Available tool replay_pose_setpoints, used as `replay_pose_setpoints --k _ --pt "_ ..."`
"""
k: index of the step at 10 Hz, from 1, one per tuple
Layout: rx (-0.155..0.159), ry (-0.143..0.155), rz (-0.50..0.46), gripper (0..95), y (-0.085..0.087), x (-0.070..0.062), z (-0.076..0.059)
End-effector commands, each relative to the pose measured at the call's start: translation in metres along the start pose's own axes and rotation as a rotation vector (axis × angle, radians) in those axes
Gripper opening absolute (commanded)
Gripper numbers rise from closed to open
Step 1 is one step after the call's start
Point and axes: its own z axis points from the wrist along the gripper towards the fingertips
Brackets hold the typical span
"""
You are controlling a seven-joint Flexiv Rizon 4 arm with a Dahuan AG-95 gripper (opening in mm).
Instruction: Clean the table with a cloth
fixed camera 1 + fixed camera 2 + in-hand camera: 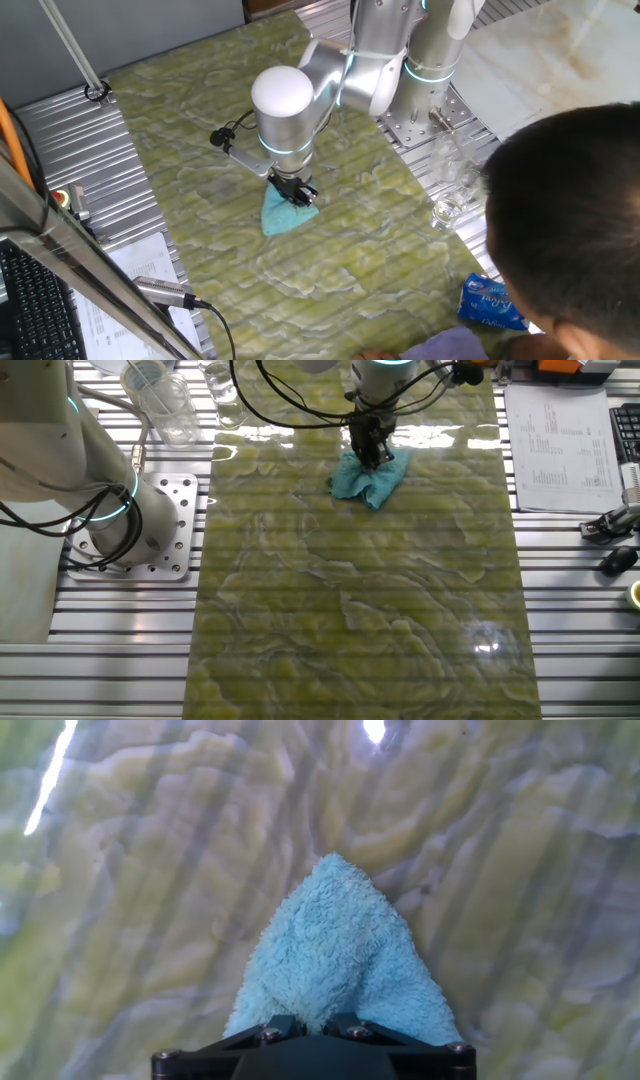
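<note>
The table (360, 250) is a long yellow-green marbled surface with fine ridges; it also shows in the other fixed view (360, 620) and the hand view (140, 870). The cloth (283, 214) is a small turquoise rag lying on it, also seen in the other fixed view (368, 480) and the hand view (340, 955). My gripper (296, 192) points down and is shut on the cloth's top, pressing it to the table. In the hand view the gripper (312, 1025) has its jaws close together with fabric bunched between them.
Ribbed silver panels (75, 150) flank the table. The arm's base (150, 530) stands on one side. Clear glasses (448, 205) and a glossy blue packet (490, 303) lie near a person's head (570, 220). Papers (560, 450) lie on the other side.
</note>
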Motion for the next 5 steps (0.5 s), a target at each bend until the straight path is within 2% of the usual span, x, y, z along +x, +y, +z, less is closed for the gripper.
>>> replay_pose_setpoints --k 1,3,5 --pt "-0.013 -0.004 0.022 0.0 0.0041 -0.0018 -0.0012" --pt "-0.035 -0.012 0.051 0.0 0.0073 -0.0029 -0.0017" --pt "-0.039 -0.013 0.058 0.0 0.0078 -0.0030 -0.0010"
